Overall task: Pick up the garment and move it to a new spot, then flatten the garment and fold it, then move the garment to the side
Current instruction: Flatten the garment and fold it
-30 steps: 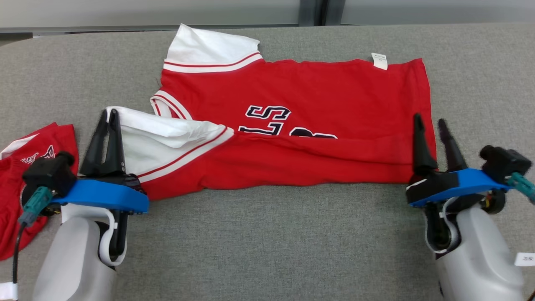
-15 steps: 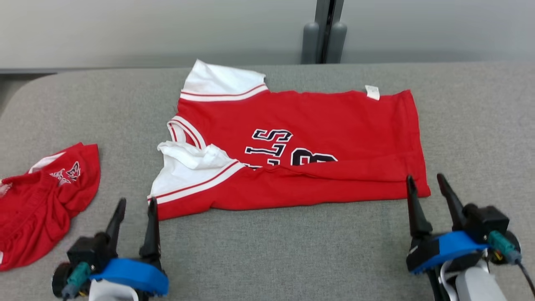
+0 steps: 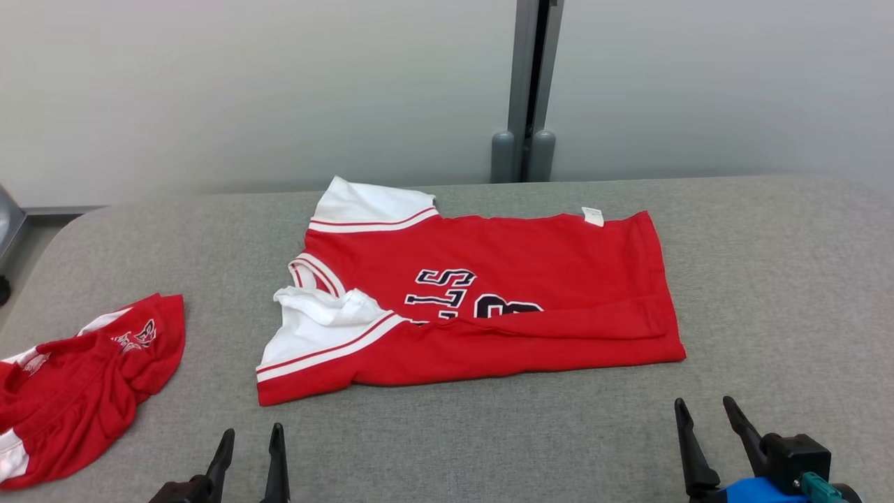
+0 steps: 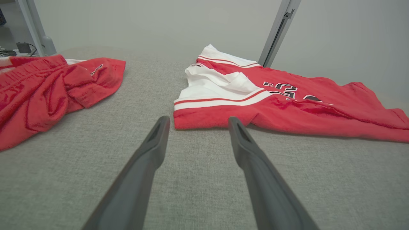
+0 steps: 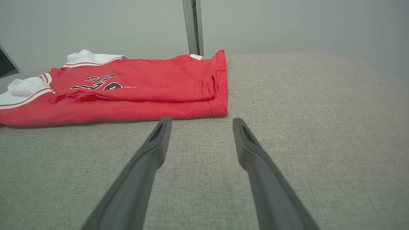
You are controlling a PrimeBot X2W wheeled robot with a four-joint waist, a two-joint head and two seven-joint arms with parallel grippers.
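Garment point(image 3: 482, 307), red jersey w/ white sleeves, sits centre frame on grey table point(image 3: 768, 279), near long edge folded over. Looks light, soft and floppy, so prob sags and unfolds if lifted by 1 point. Better to pinch 2 near corners: sleeve end lower left, hem end lower right. Left gripper point(image 3: 252, 432) bottom left, right gripper point(image 3: 702, 403) bottom right, both fingers spread apart, nothing held, short of cloth. Other red clothing point(image 3: 91, 377) far left, well apart.

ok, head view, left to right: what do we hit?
shorts → left gripper → jersey → right gripper
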